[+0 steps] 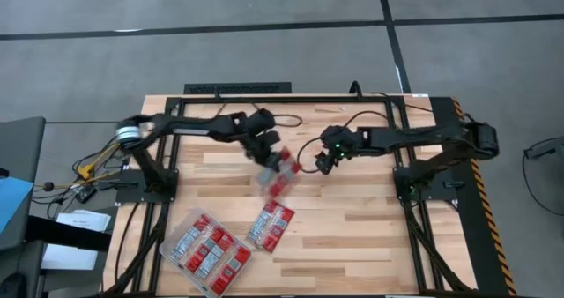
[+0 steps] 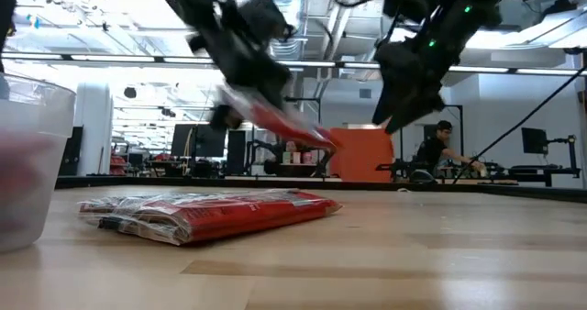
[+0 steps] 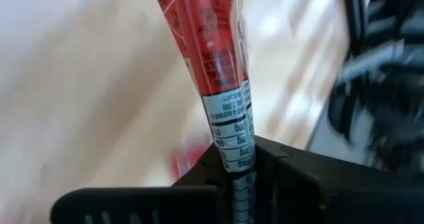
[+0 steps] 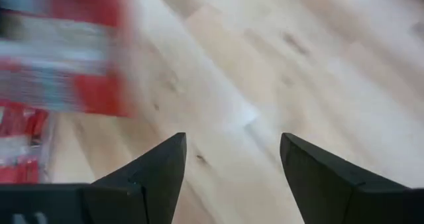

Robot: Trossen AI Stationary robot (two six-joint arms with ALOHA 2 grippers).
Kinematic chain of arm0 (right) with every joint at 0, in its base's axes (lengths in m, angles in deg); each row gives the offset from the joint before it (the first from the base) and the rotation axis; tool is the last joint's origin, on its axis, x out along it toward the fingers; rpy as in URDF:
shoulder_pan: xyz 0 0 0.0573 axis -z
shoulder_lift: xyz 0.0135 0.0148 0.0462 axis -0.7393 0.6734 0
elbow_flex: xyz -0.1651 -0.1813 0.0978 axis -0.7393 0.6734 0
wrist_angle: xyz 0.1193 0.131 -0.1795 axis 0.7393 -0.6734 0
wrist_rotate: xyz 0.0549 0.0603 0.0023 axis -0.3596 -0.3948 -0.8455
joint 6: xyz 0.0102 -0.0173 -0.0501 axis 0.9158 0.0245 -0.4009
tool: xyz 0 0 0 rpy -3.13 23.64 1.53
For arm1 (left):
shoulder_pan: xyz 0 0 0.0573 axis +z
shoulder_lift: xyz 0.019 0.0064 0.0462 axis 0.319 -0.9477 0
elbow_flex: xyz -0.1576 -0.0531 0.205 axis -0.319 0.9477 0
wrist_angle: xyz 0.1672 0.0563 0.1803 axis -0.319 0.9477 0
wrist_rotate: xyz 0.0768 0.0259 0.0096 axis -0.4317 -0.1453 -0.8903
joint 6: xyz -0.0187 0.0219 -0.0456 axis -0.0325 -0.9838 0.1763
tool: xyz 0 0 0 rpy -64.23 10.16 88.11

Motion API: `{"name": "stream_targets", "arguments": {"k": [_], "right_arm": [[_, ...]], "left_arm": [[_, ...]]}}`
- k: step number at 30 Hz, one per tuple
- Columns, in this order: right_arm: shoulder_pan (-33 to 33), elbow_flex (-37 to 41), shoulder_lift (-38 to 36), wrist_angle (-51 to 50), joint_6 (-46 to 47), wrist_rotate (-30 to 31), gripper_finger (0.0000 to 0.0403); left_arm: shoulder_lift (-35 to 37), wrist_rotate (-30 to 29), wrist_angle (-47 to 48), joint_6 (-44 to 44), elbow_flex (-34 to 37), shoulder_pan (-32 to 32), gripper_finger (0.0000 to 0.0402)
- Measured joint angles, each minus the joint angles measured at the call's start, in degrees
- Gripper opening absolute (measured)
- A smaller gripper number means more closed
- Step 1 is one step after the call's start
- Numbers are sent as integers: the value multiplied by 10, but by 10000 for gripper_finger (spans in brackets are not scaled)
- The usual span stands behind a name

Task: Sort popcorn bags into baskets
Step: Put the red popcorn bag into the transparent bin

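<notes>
My left gripper [image 1: 269, 161] is above the middle of the table, shut on a red popcorn bag [image 1: 278, 178] with a white panel; the bag also shows in the low view [image 2: 280, 119] and the left wrist view [image 3: 215, 58]. My right gripper [image 1: 324, 164] hovers just right of it, open and empty [image 4: 232, 164]. A small stack of bags [image 1: 270, 224] lies flat on the table, seen in the low view as well [image 2: 211, 214]. The clear tray [image 1: 172, 236] near the front left holds several bags [image 1: 207, 252]. My left gripper pinches the popcorn bag between its two fingers at one white-panelled end [image 3: 240, 159], the flat packet edge-on between them. The bag is lifted clear of the table and slants away from the fingers, its red end [image 2: 316, 134] lower.
The tray's wall [image 2: 27, 163] stands at the near left in the low view. Black frame rails [image 1: 291, 100] run along the table's far edge and sides. Bare wood lies right of the stack [image 1: 352, 236]. A person [image 2: 440, 149] sits in the room beyond.
</notes>
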Motion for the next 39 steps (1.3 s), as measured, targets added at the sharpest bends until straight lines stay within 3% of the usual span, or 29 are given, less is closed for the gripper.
{"name": "stream_targets", "arguments": {"k": [3,6,10,15,20,25,39], "right_arm": [[0,0,-24,-5,0,22,270],[3,-1,-29,-1,-10,27,270],[4,0,-18,-3,-24,23,270],[0,0,8,1,-44,21,270],[-1,0,28,9,-54,19,270],[-1,0,44,28,-58,9,270],[0,0,50,33,-47,3,270]], "left_arm": [[88,-43,108,-11,2,-35,7],[176,-109,202,37,7,-89,4],[283,-223,308,190,13,-207,7],[362,-379,350,390,13,-407,5],[374,-504,381,498,13,-578,7],[353,-551,435,577,13,-689,9],[283,-612,437,686,13,-844,10]]}}
